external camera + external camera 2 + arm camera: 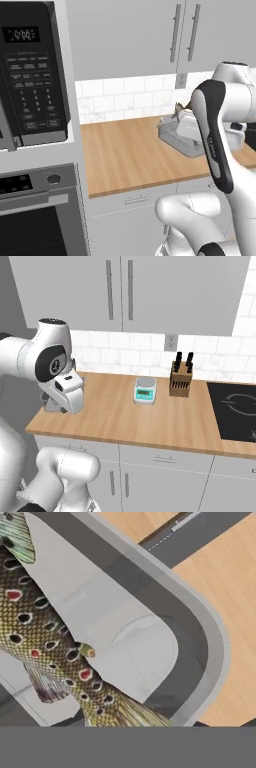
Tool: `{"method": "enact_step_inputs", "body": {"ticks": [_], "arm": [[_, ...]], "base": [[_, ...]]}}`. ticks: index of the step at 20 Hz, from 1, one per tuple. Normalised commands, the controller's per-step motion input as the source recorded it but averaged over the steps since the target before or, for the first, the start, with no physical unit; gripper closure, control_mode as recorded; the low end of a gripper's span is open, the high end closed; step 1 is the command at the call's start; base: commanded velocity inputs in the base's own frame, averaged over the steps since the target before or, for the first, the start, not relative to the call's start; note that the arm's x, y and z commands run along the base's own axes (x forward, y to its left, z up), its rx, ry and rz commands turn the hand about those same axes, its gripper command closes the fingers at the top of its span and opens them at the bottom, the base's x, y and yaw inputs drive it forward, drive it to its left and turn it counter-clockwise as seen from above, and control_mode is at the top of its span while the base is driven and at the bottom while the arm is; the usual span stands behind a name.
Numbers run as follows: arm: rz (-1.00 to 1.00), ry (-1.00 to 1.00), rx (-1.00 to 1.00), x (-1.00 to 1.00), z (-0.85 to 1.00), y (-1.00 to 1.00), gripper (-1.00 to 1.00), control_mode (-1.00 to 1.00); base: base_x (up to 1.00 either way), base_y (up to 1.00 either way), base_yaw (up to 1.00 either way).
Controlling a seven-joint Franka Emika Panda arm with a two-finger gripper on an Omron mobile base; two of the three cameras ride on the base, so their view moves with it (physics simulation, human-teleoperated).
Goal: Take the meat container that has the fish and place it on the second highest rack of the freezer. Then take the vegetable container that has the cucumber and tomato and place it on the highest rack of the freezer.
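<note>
The meat container [200, 627], a shallow grey tray, sits on the wooden counter and appears in the left base view as a grey tray [172, 137] partly behind my arm. The fish [45, 637], olive-tan with dark and red spots, lies in it close under the camera. My gripper [64, 401] is lowered onto the tray's left end, and its hand [186, 126] covers part of the tray. Its fingertips are cut off at the bottom of the hand view, so how the jaws stand is unclear. The vegetable container, cucumber, tomato and freezer are out of view.
A microwave [30, 75] and oven [35, 210] stand to the left of the counter [125, 160]. Right of the tray are a kitchen scale [145, 390], a knife block [180, 378] and a black cooktop [235, 411]. Wall cabinets [120, 291] hang above.
</note>
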Motion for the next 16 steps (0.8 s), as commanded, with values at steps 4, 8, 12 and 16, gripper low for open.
{"method": "enact_step_inputs", "body": {"ticks": [4,8,12,16], "arm": [[0.0,0.03,-0.03,-0.18,0.0,0.0,1.0,1.0],[0.0,0.0,0.0,0.0,0.0,0.0,1.0,1.0],[0.0,0.0,0.0,0.0,0.0,0.0,1.0,1.0],[0.0,0.0,0.0,0.0,0.0,0.0,1.0,1.0]], "base": [[-0.38,0.0,0.0],[-1.0,0.04,-0.03],[-1.0,0.45,-0.02],[-0.62,1.0,0.0]]}}
